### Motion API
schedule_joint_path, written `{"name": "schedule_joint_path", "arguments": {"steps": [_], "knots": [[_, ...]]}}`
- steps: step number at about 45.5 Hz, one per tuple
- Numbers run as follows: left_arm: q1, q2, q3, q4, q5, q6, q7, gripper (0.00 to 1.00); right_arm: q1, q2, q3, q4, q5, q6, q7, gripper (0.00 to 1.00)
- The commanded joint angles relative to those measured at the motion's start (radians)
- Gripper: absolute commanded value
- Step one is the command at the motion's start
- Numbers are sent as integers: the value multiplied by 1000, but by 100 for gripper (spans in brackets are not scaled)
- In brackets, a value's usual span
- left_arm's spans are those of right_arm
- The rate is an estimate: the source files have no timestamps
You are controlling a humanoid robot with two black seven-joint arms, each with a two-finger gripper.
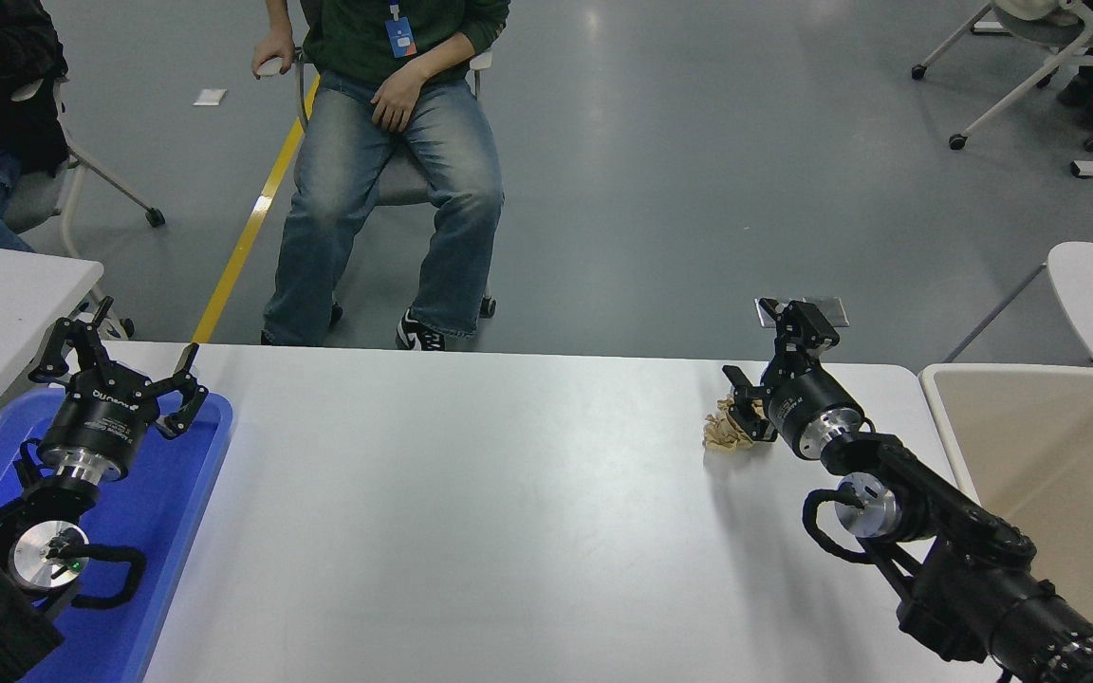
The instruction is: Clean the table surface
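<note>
Your desk (509, 512) is a wide, matte white rectangle with a faint sheen, filling the lower middle of the view. A crumpled tan paper wad (723, 432) lies on it near the far right edge. Your right end effector (774, 365) sits just beside and over that wad with its fingers spread, one low by the paper, one raised past the desk's far edge. A beige bin (1059, 455) stands to the right. Your left end effector (115, 370) hangs released over a blue tray (167, 512) at the lower left. A seated person (385, 161) faces the far side.
</note>
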Motion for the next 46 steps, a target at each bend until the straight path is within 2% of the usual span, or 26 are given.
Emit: {"name": "schedule_joint_path", "arguments": {"steps": [1,13,23,40,45,46], "knots": [[0,0,-1,0,0,0,0,100,21,-44,-98,13,-11,3,-3,100],[0,0,-1,0,0,0,0,100,156,-178,-480,13,-11,-30,-1,100],[0,0,-1,0,0,0,0,100,294,-230,-767,59,-10,-37,-10,100],[0,0,-1,0,0,0,0,100,473,-216,-1033,36,-4,-37,-203,100],[0,0,-1,0,0,0,0,100,481,-204,-1066,11,-8,-33,-285,100],[0,0,-1,0,0,0,0,100,483,-203,-1083,8,-8,-29,-326,100]]}}
